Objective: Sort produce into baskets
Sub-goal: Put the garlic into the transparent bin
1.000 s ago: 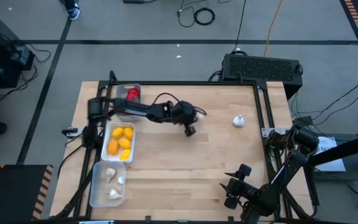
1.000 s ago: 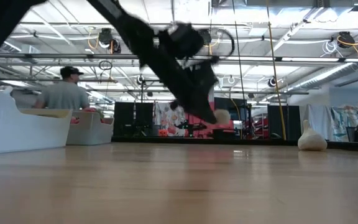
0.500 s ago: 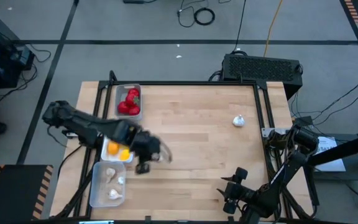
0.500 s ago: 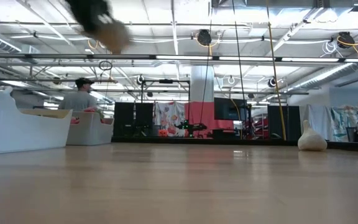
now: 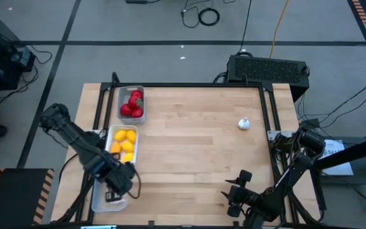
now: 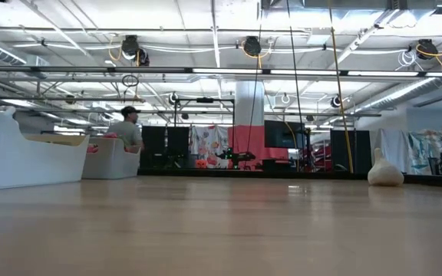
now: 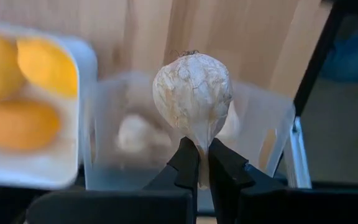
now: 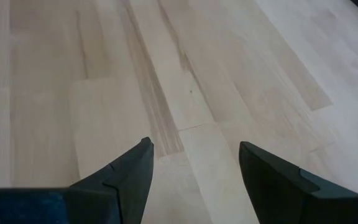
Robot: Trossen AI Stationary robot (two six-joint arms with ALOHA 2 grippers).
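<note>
**Garlic bulb hanging over the near tray**

The left gripper point(image 7: 197, 163) is pinching a whitish garlic bulb point(image 7: 192, 93) by its thin stem end, fingers pressed tight on it. In the high view this gripper point(image 5: 117, 189) is hovering over the garlic tray point(image 5: 98, 197) at the table's point(image 5: 196, 146) near left corner, where other bulbs are lying. Beside it, the middle tray point(image 5: 114, 135) is holding the yellow-orange pieces point(image 5: 124, 141), and the far tray point(image 5: 121, 95) is holding the red pieces point(image 5: 132, 105). One more garlic bulb point(image 5: 244, 124) is sitting alone toward the table's right side. The right gripper point(image 8: 194, 168) is waiting near the table's front right, fingers spread, holding nothing.
</note>
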